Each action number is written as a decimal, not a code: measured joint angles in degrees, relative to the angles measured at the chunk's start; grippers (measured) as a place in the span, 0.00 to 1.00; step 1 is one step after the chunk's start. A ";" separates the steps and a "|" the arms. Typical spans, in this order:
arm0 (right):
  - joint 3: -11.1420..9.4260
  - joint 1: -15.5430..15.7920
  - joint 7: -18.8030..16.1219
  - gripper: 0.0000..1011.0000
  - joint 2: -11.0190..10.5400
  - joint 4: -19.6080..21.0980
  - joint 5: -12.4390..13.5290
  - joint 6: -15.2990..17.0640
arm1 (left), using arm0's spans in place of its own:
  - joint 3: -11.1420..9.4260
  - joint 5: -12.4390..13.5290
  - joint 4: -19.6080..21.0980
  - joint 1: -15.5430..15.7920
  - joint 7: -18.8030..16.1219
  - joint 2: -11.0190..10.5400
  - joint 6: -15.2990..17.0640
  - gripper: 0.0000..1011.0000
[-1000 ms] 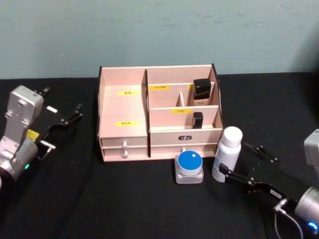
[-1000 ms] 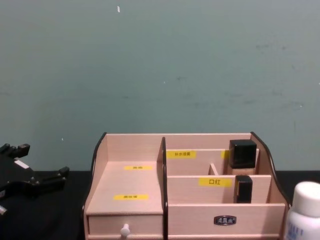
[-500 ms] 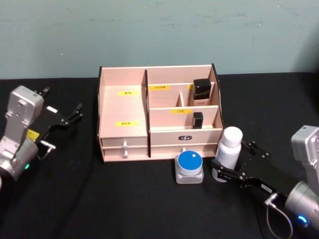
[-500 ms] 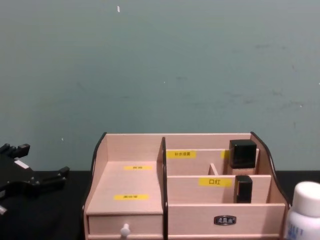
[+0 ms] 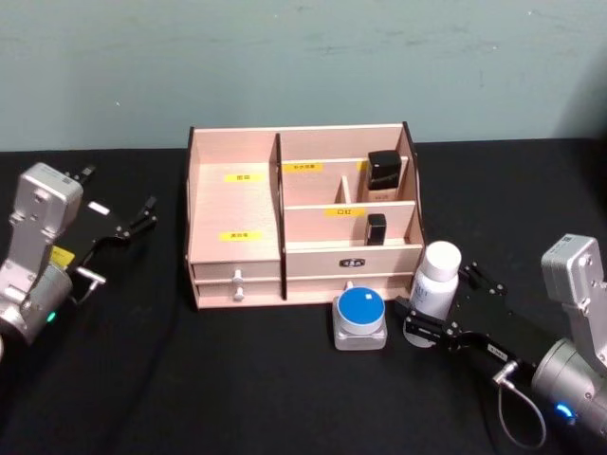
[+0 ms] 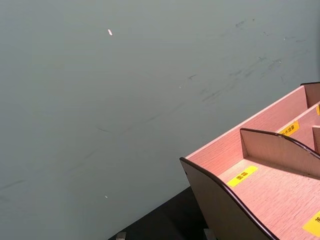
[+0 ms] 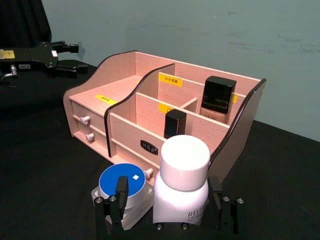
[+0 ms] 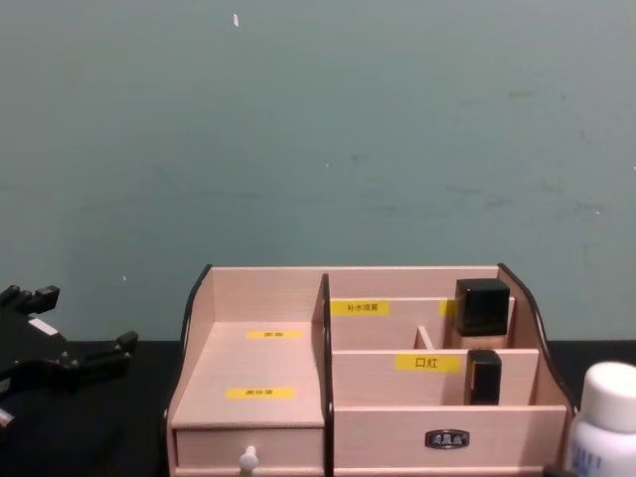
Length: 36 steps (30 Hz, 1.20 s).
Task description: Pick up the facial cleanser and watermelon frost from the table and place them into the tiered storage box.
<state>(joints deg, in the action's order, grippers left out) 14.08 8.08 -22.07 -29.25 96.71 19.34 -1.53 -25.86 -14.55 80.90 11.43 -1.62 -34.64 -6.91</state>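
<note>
Right gripper [image 5: 439, 305] was down at the table [image 5: 237, 389] in front of the tiered storage box [image 5: 234, 204], jaws spread wide on either side of the white facial cleanser bottle [image 7: 182, 175], not yet pinching it. The blue-lidded watermelon frost jar [image 5: 360, 318] stood just beside the bottle, by the box's drawers. Left gripper [image 5: 140, 216] was parked well off to the left, jaws apart.

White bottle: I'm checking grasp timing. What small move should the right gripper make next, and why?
Probably close the right gripper: its open fingers straddle the white bottle, which stands upright beside the blue-lidded jar. The left gripper sits parked, open, at the far left.
</note>
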 joint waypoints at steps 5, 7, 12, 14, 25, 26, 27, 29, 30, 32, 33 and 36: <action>-0.03 0.00 0.01 0.99 -0.05 0.00 0.03 0.00 | 0.00 0.00 0.00 0.00 0.00 0.00 0.00 0.99; -0.04 0.01 0.01 0.99 -0.07 0.00 0.06 0.00 | 0.00 0.00 0.00 0.00 0.00 0.00 0.00 0.99; -0.04 0.03 0.01 0.89 -0.11 0.00 0.12 0.00 | 0.00 0.00 0.00 0.00 0.00 0.00 0.00 0.99; -0.04 0.03 0.01 0.85 -0.12 0.00 0.14 0.00 | 0.00 0.00 0.00 0.00 0.00 0.00 0.00 0.99; -0.04 0.06 0.00 0.59 -0.17 0.03 0.22 0.00 | 0.00 0.00 0.00 0.00 0.00 0.00 0.00 0.99; -0.04 0.06 0.00 0.59 -0.17 0.04 0.22 0.00 | 0.00 0.00 0.00 0.00 0.00 0.00 0.00 0.99; -0.04 0.06 0.00 0.59 -0.18 0.04 0.23 0.00 | 0.00 0.00 0.00 0.00 0.00 0.00 0.00 0.99; -0.04 0.06 0.00 0.59 -0.19 0.05 0.25 0.00 | 0.00 0.00 0.00 0.00 0.00 0.00 0.00 0.99; -0.04 0.06 0.00 0.59 -0.19 0.05 0.25 0.00 | 0.00 0.00 0.00 0.00 0.00 0.00 0.00 0.99; -0.04 0.05 0.00 0.59 -0.19 0.05 0.26 0.00 | 0.00 0.00 0.00 0.00 0.00 0.00 0.00 0.99; -0.04 0.05 0.00 0.59 -0.19 0.05 0.26 0.00 | 0.00 0.00 0.00 0.00 0.00 0.00 0.00 0.99; -0.04 0.05 0.00 0.59 -0.19 0.05 0.27 0.00 | 0.00 0.00 0.00 0.00 0.00 0.00 0.00 0.99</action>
<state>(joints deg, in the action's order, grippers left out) 14.04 8.14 -22.07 -29.44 96.76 19.61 -1.53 -25.86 -14.55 80.90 11.43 -1.62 -34.65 -6.91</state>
